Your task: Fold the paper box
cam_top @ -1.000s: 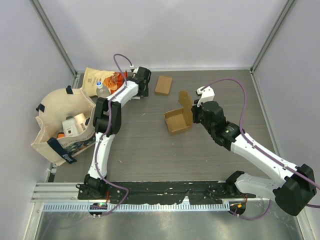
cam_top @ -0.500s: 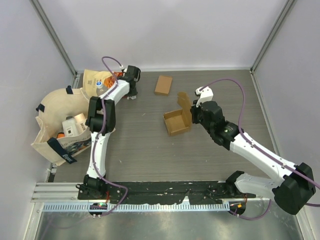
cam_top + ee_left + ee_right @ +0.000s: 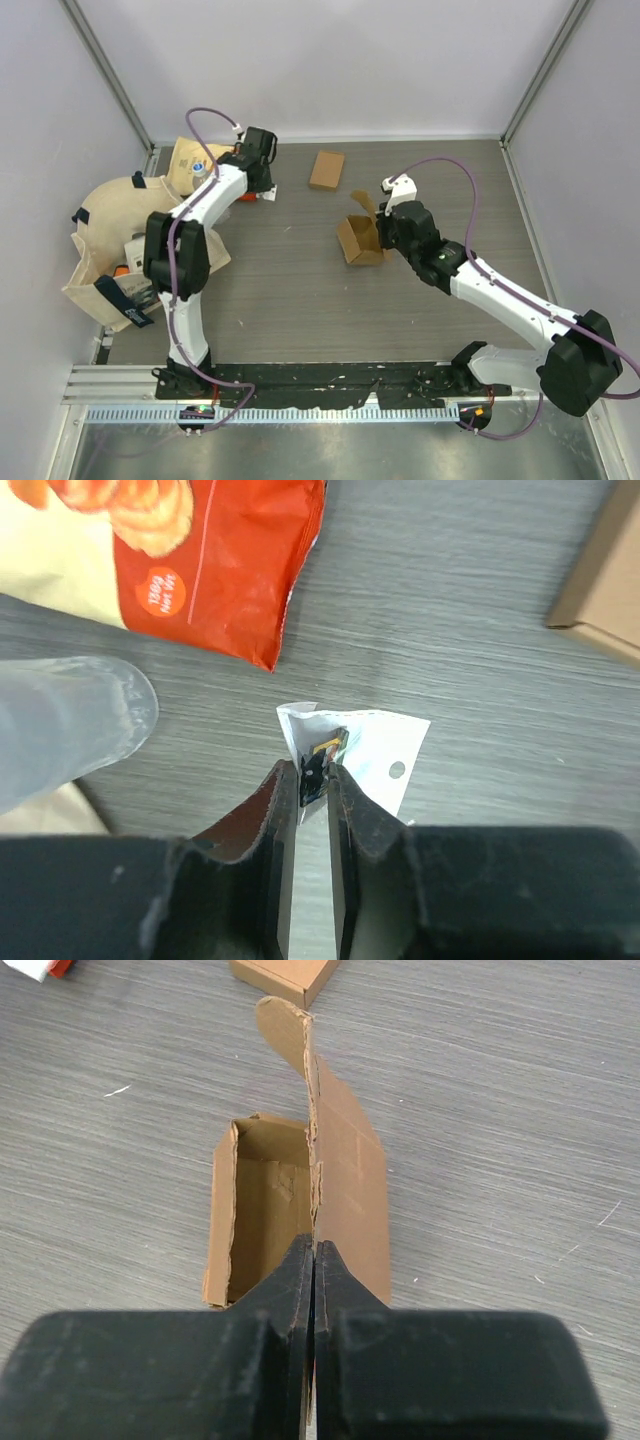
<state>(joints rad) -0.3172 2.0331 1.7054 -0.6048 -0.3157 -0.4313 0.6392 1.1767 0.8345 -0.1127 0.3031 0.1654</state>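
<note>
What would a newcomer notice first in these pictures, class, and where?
Mid-table, the right end effector pinches the upright lid of an open cardboard box. At the far left, the left end effector pinches a white packet beside a red snack bag, near a canvas tote bag.

Bright even light from above, soft shadows on the table, dull sheen on the metal sheet, bottle blurred, right gripper soft near the lens.

Top external: high behind the arm bases, you look down over the whole grey wood-grain worktop. Left wrist: close above a small white packet. Right wrist: close above the open brown cardboard box. All three share the flat closed brown cardboard box.
</note>
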